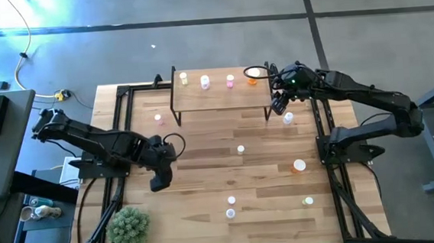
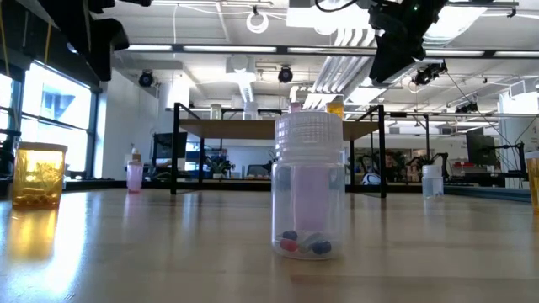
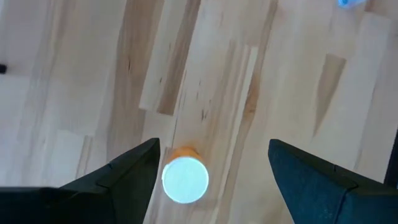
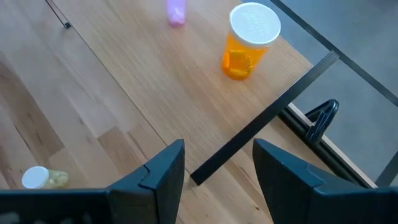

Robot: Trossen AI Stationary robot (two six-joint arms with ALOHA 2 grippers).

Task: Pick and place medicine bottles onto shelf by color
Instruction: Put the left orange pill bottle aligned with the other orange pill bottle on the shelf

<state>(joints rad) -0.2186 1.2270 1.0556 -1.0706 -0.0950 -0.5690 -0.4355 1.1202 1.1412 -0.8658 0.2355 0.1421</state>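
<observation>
While both sets of jaws are standing open and holding nothing, the left gripper [image 1: 162, 177] is hanging over the left-centre of the worktop [image 1: 206, 183], and the right gripper [image 1: 279, 104] is hovering by the right end of the shelf [image 1: 219, 94].

Left wrist view: the left gripper's fingers [image 3: 127, 171] are flanking an orange bottle [image 3: 185, 176] with a white cap, seen from straight above and lying nearer one finger. The high view is hiding this bottle beneath the left gripper.

Right wrist view: an orange bottle [image 4: 247, 40] is standing upright on the shelf near its corner, with a pink bottle [image 4: 176, 10] beyond it, cut off by the frame. A yellow-green bottle [image 4: 43, 178] is showing on the worktop below the shelf edge.

High view: four bottles are sitting in a row on the shelf, from a yellow-green one [image 1: 184, 78] at the left to the orange one at the right. Others are lying scattered on the worktop, among them an upright orange bottle [image 1: 299, 165]; their colours are hard to make out. A green plant [image 1: 129, 227] is occupying the near left corner.

Low view: a clear bottle [image 2: 309, 187] holding coloured capsules is filling the centre, an amber bottle [image 2: 37, 175] is standing at the left, and the arms are being cut off at the top.
</observation>
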